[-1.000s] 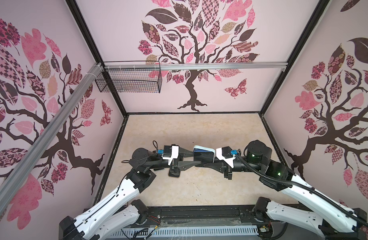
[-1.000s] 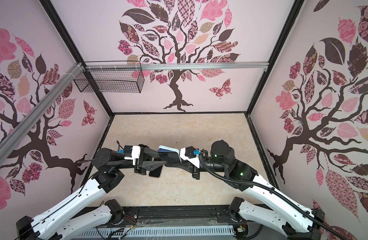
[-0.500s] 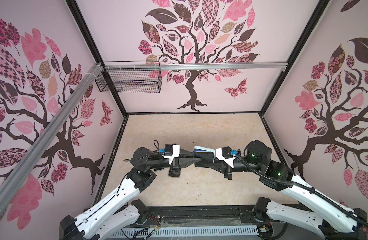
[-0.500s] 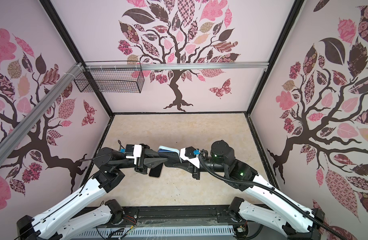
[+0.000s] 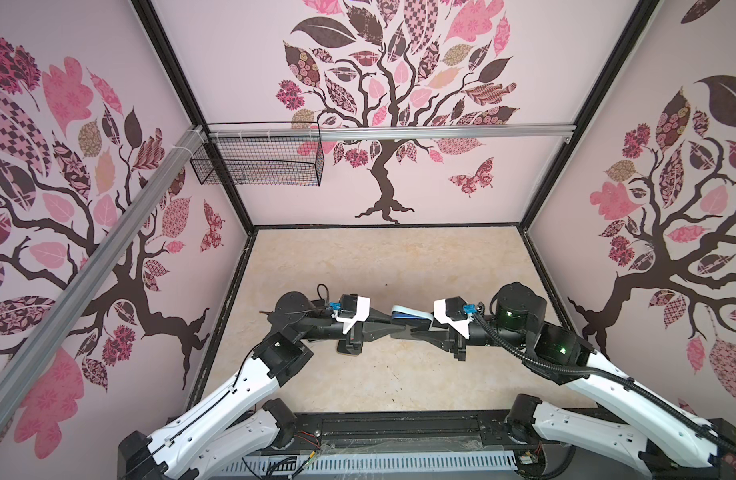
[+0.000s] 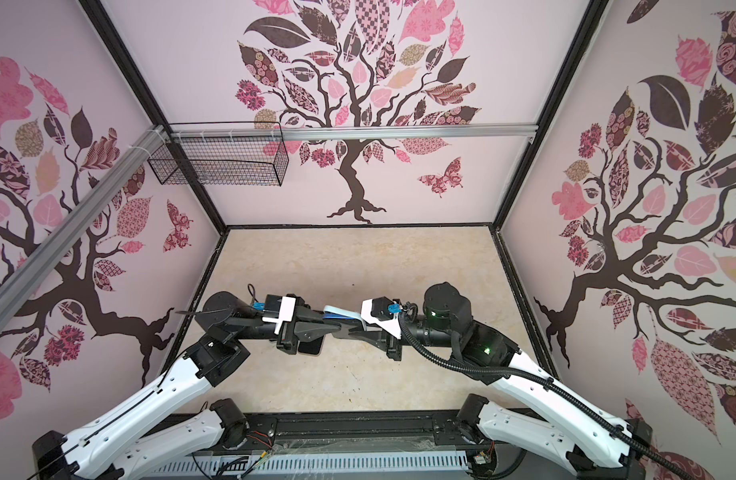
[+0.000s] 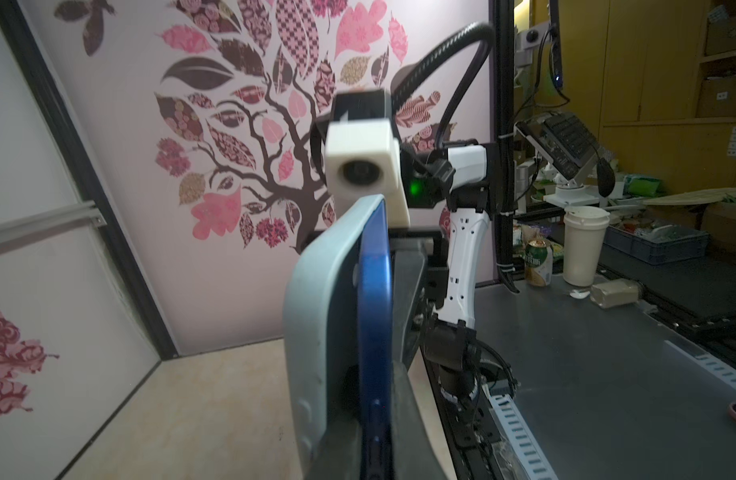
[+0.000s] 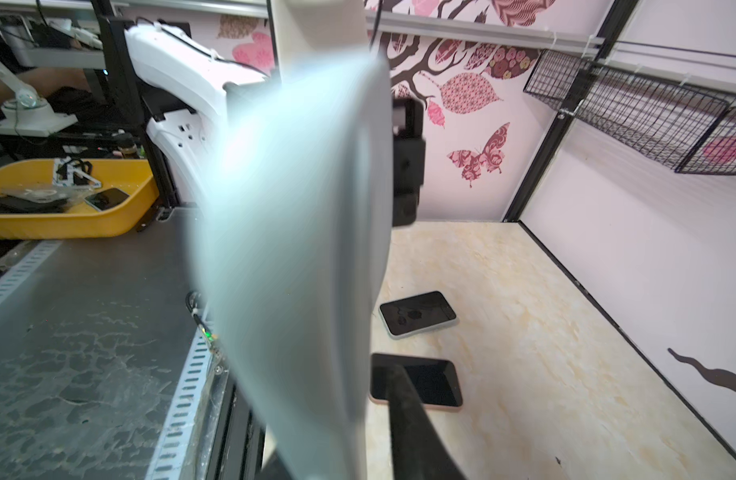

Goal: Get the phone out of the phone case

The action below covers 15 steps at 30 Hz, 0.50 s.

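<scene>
now, step in hand: the peeling stage, by my reading. phone and case are held up between the two arms, clear of the table [image 5: 379, 266], with one long edge of the phone already out of the shell.
left gripper [image 5: 393, 325]: fingers narrow, nearly together, pinching what looks like the phone alone; one dark finger [image 7: 403, 415] lies against the face turned away from the case.
phone [image 7: 374, 291]: deep blue, thin, with a rounded rim, seen edge-on in the left wrist view; the gap to the case is widest nearer the left gripper's fingers.
phone case [image 7: 320, 299]: pale grey-blue, matt, soft-looking, a little scuffed; it bows away from the phone like an opened shell.
right gripper [image 5: 420, 328]: at the case's other end; the case is a blur in the right wrist view, so i cannot tell whether its fingers grip or stand slack.
next move: probably draw the two ends apart, the left holding the phone, the right needing a firm hold on the case rim alone so the last corners slip free.
</scene>
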### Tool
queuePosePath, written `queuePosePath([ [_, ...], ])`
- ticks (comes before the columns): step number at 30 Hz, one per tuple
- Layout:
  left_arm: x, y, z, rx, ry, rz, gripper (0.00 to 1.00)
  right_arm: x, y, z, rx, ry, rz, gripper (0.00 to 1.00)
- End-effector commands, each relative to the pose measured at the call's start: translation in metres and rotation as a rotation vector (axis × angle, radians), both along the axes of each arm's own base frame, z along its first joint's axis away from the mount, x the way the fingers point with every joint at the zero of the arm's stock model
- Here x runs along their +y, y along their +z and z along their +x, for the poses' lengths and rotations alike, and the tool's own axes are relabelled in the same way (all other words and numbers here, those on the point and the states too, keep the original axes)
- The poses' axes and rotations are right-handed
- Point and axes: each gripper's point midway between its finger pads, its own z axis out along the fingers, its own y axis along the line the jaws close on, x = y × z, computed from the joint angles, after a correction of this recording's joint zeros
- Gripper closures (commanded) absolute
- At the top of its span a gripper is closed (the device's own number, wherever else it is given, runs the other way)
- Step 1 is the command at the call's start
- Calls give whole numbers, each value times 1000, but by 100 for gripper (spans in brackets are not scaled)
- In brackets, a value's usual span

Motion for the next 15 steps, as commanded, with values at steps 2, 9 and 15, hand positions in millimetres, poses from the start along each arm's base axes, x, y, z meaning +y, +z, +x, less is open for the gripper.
queuePosePath([
  [2, 3, -16, 4, -38, 53, 80, 100, -13, 23, 2, -48, -62, 55, 61],
  [9, 13, -26, 17, -138, 183, 168, 100, -20, 14, 11, 29, -139, 62, 53],
  [15, 17, -37, 17, -239, 194, 291, 100, -11, 17, 18, 137, -153, 19, 50],
])
